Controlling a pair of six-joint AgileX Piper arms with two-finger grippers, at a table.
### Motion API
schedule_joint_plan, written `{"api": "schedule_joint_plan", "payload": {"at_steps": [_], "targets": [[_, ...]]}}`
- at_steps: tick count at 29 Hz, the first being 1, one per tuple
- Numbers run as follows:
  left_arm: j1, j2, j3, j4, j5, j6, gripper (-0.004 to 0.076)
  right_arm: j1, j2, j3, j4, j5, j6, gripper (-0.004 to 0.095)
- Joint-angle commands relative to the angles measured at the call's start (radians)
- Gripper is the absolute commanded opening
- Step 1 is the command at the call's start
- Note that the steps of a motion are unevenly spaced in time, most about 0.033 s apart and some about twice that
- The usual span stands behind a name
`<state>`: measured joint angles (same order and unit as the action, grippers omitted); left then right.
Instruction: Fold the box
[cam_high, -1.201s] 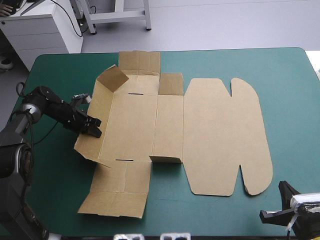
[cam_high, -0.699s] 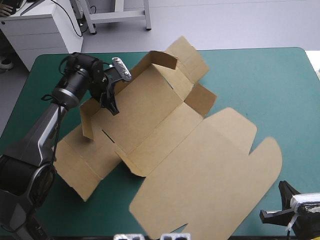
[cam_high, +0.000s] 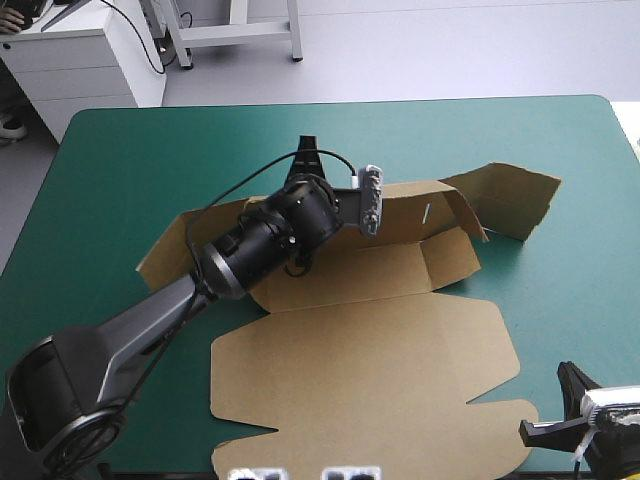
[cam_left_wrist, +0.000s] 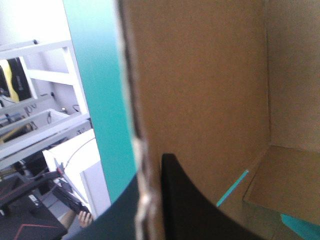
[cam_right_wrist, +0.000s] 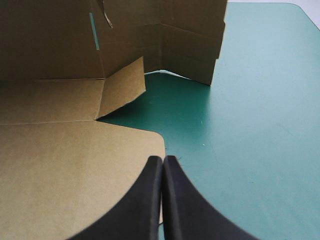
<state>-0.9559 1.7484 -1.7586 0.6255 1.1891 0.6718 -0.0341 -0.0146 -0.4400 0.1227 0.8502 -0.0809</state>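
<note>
Box (cam_high: 400, 270) wall sits pinched in left pincer (cam_left_wrist: 150, 175); right pincer (cam_right_wrist: 163, 165) rests pressed together; best crease squarely along the score, lid (cam_high: 360, 390) flat on bench (cam_high: 560, 200).

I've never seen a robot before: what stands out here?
A brown box sheet sprawls across the teal-green table, lid flat toward the near edge. The left pincer pinches its raised far wall mid-table; the right pincer sits shut at the near right corner.
</note>
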Motion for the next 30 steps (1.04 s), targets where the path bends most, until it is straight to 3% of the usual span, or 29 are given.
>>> {"api": "schedule_joint_plan", "payload": {"at_steps": [1, 9, 16, 30], "targets": [[-0.083, -0.054, 0.021, 0.149, -0.029, -0.052, -0.0008, -0.008, -0.003, -0.021, -0.001, -0.070, -0.007, -0.0014], [-0.111, -0.096, 0.251, 0.371, -0.065, -0.188, -0.0008, -0.008, -0.003, -0.021, -0.001, -0.070, -0.007, -0.0014], [-0.084, -0.174, 0.454, 0.537, -0.216, -0.371, -0.0008, -0.008, -0.003, -0.021, -0.005, -0.071, -0.007, -0.0014], [0.005, -0.176, 0.513, 0.635, -0.388, -0.467, -0.0008, -0.008, 0.078, -0.084, -0.026, -0.062, -0.038, -0.0014]]}}
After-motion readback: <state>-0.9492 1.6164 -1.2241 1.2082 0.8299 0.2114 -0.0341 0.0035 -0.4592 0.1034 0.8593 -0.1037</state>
